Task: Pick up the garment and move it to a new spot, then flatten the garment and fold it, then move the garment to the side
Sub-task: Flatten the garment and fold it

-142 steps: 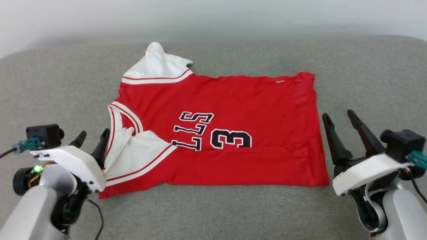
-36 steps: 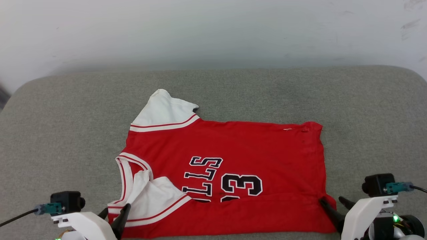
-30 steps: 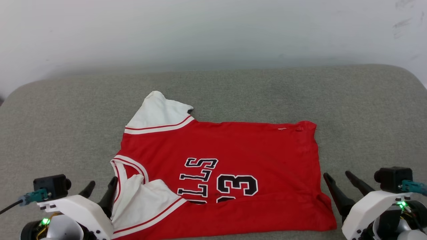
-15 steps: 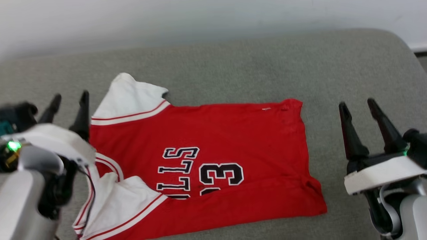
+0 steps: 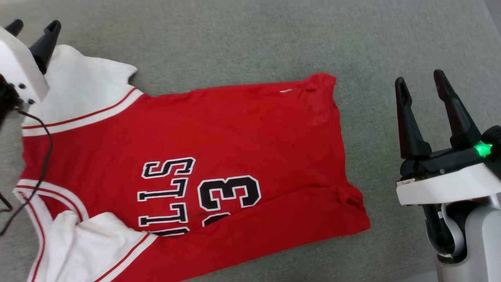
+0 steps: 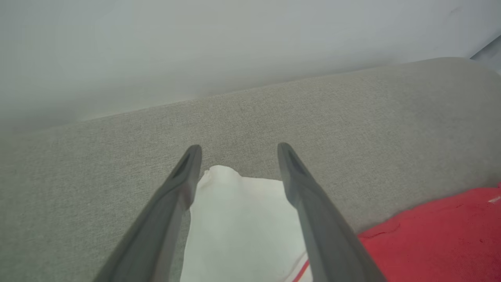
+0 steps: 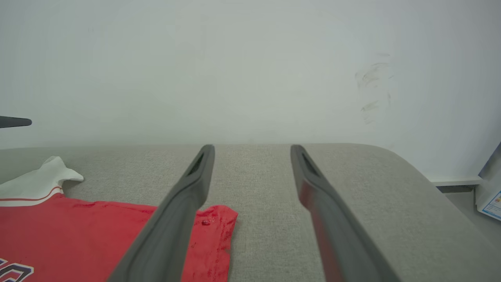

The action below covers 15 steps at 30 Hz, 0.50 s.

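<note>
The garment (image 5: 219, 133), a red jersey with white sleeves and black lettering, lies flat on the grey cushion (image 5: 242, 43), its near long edge folded over the lettering. My left gripper (image 5: 34, 25) hovers open at the tip of the far white sleeve (image 5: 78, 84). In the left wrist view that sleeve (image 6: 238, 219) lies between and below the spread fingers of the left gripper (image 6: 238, 149). My right gripper (image 5: 419, 78) stands open to the right of the hem, apart from the cloth. In the right wrist view the far hem corner (image 7: 219, 219) shows between the right gripper's fingers, beside the left one.
A white wall (image 7: 235, 70) rises behind the cushion. The cushion's rounded right end (image 7: 422, 184) drops off to the floor, where a pale box (image 7: 489, 192) stands. A black cable (image 5: 43, 156) hangs from my left wrist across the shoulder of the jersey.
The head camera has tilted down and closer. My left gripper has gone forward from the collar to the far sleeve. My right gripper has advanced along the hem side. Both stayed open.
</note>
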Motion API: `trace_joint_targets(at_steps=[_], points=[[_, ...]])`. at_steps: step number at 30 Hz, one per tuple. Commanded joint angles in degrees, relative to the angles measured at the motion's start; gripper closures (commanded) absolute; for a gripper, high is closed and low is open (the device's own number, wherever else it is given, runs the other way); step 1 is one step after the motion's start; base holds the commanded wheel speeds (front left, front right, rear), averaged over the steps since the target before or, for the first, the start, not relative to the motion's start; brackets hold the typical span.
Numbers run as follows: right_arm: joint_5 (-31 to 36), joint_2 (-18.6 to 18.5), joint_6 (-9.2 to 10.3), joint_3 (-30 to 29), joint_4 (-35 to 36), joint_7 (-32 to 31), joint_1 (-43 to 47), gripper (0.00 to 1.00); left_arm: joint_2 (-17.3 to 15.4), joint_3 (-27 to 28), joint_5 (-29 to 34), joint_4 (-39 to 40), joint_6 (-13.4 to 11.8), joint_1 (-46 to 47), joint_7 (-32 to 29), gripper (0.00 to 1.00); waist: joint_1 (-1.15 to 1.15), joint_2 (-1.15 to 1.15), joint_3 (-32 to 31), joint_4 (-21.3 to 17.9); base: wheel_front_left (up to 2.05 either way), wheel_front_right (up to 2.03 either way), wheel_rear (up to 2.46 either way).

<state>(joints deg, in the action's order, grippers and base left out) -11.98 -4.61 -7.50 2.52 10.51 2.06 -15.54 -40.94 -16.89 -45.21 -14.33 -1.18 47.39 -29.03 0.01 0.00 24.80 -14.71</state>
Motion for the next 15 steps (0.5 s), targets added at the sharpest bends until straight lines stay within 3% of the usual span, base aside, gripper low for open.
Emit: trace_joint_targets(at_steps=[1, 4, 7, 15], points=[[-0.2, 0.5, 0.02, 0.2, 0.1, 0.4, -0.9, 0.00, -0.8, -0.4, -0.6, -0.6, 0.4, 1.5, -2.2, 0.00, -0.01, 0.00, 2.3, -2.1, 0.00, 0.00, 0.00], [-0.8, 0.9, 0.02, 0.7, -0.3, 0.9, -1.0, 0.00, -3.0, -2.0, -1.7, -2.5, 1.2, 4.8, -10.8, 0.00, -0.01, 0.00, 4.0, -3.4, 0.00, 0.00, 0.00], [-1.5, 1.3, 0.02, 1.3, -1.0, 1.5, -1.0, 0.00, -4.9, -2.8, -2.1, -3.8, 0.2, 6.9, -17.3, 0.00, -0.01, 0.00, 5.5, -4.5, 0.00, 0.00, 0.00], [-3.6, 1.7, 0.02, 3.0, -3.7, 3.3, -2.0, 0.00, -7.1, -5.9, -2.1, -9.4, -3.6, 4.5, -28.0, 0.00, -0.01, 0.00, 8.9, -6.9, 0.00, 0.00, 0.00]])
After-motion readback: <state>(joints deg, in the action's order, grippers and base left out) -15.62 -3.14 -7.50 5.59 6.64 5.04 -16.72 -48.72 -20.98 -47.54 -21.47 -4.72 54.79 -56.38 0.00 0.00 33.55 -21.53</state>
